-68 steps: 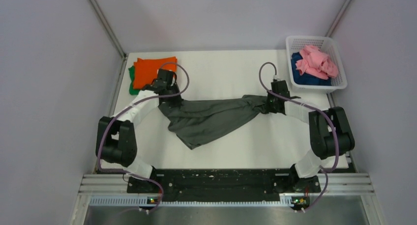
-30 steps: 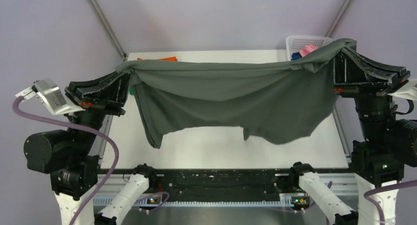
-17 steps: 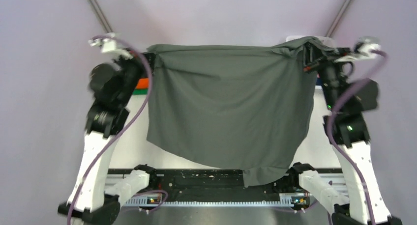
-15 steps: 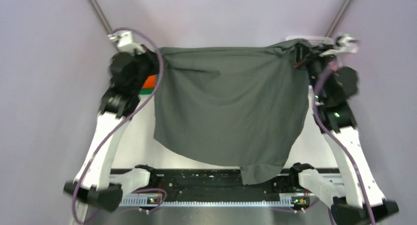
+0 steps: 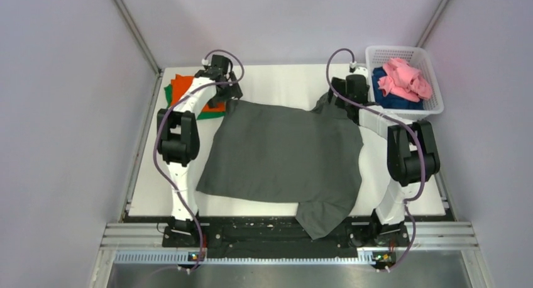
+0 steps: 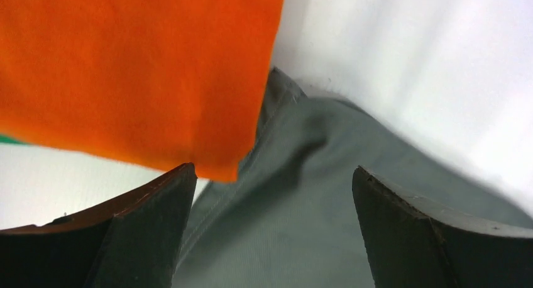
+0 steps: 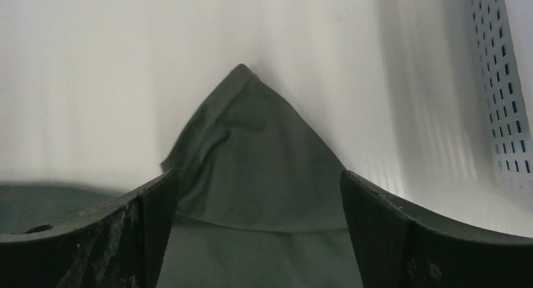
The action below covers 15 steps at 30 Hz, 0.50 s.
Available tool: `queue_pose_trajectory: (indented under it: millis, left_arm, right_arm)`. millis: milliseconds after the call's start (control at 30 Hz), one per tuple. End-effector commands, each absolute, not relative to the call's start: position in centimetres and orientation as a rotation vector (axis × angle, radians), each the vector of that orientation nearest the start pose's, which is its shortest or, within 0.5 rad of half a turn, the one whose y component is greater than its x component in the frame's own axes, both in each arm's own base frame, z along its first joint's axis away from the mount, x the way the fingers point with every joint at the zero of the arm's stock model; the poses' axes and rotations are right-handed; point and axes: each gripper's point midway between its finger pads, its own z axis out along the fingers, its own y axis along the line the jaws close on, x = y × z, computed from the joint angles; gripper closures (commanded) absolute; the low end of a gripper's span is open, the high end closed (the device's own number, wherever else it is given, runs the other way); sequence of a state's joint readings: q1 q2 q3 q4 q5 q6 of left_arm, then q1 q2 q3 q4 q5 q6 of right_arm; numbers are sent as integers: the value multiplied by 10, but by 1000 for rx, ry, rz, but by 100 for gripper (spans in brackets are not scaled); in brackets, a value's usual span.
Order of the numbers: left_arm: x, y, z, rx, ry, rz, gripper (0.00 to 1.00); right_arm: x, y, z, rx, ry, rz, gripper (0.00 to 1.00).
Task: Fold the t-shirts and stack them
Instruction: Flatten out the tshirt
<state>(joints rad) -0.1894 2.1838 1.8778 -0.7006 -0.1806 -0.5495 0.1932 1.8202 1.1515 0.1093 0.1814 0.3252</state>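
Left hand (image 6: 273,175) and right hand (image 7: 259,173) both spread over the grey shirt (image 5: 283,153), flat on the bench (image 5: 283,80), fold-ready.

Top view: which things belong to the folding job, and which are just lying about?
Job: dark grey t-shirt spread on the table, orange t-shirt, green t-shirt under it, pink t-shirt, dark blue t-shirt.
Lying about: white mesh basket holding the pink and blue ones.

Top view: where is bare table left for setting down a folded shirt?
The far strip of table behind the dark grey shirt, between the orange shirt and the basket, is bare. That grey shirt crowds the centre.
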Motion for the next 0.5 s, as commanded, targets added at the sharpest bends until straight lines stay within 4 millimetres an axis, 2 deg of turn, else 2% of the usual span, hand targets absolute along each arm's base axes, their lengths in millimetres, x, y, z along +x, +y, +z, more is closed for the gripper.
queue_pose_trajectory:
  millis: [0, 167, 300, 367, 467]
  left_arm:
    - [512, -102, 149, -479, 2374, -199, 1]
    - [477, -107, 139, -485, 2441, -254, 1]
    - [453, -118, 135, -448, 2452, -326, 1]
    - [438, -129, 134, -412, 2469, -384, 1]
    - [421, -141, 120, -386, 2508, -432, 1]
  right_arm:
    - [516, 92, 198, 222, 1895, 243, 3]
    - [480, 106, 180, 197, 1988, 355, 3]
    - [452, 125, 160, 163, 2055, 487, 2]
    - [447, 133, 151, 139, 2085, 517, 2]
    - [450, 145, 137, 111, 2124, 566, 2]
